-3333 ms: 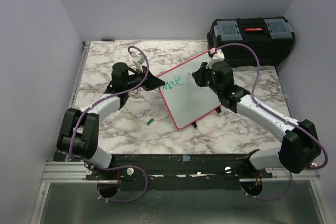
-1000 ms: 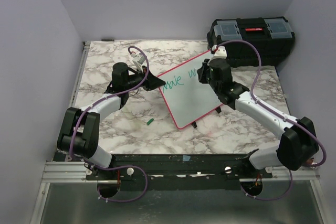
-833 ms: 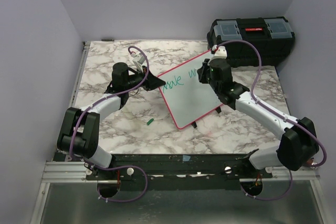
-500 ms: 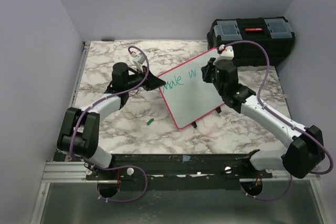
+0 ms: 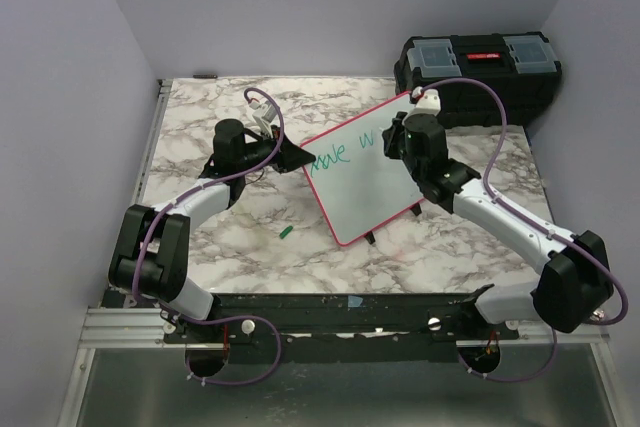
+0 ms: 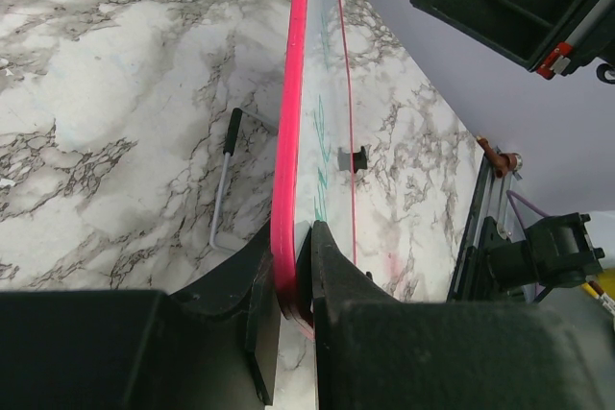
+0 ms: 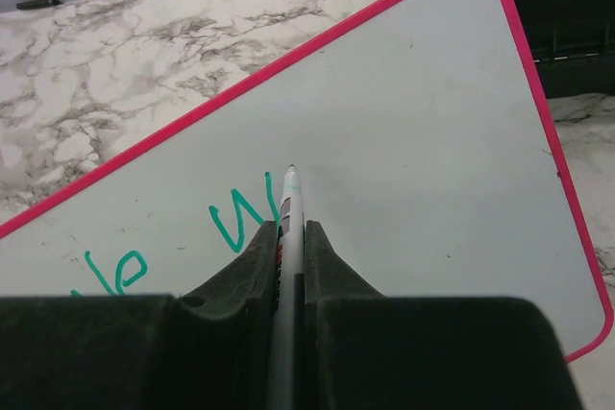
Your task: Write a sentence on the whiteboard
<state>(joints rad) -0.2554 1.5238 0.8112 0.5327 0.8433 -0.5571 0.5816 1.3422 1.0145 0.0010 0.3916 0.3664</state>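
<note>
The whiteboard [image 5: 368, 179], pink-framed, stands tilted on the marble table with green writing [image 5: 330, 158] on its upper left. My left gripper [image 5: 297, 157] is shut on its left edge; in the left wrist view the pink frame [image 6: 291, 112] runs edge-on out of the closed left gripper [image 6: 295, 271]. My right gripper [image 5: 394, 137] is shut on a white marker [image 7: 292, 197], over the board's upper middle. Its green tip sits at the whiteboard [image 7: 423, 132] surface just right of a green "W" [image 7: 240, 218].
A black toolbox [image 5: 478, 69] stands at the back right, close behind the right arm. A small green cap [image 5: 286, 233] lies on the table in front of the board. A wire stand [image 6: 224, 184] lies behind the board, and a black clip [image 5: 371, 238] sits at its lower edge.
A green "W" has appeared to the right of the first word. My right gripper with the marker has shifted right along the board. The left gripper and the board have stayed still.
</note>
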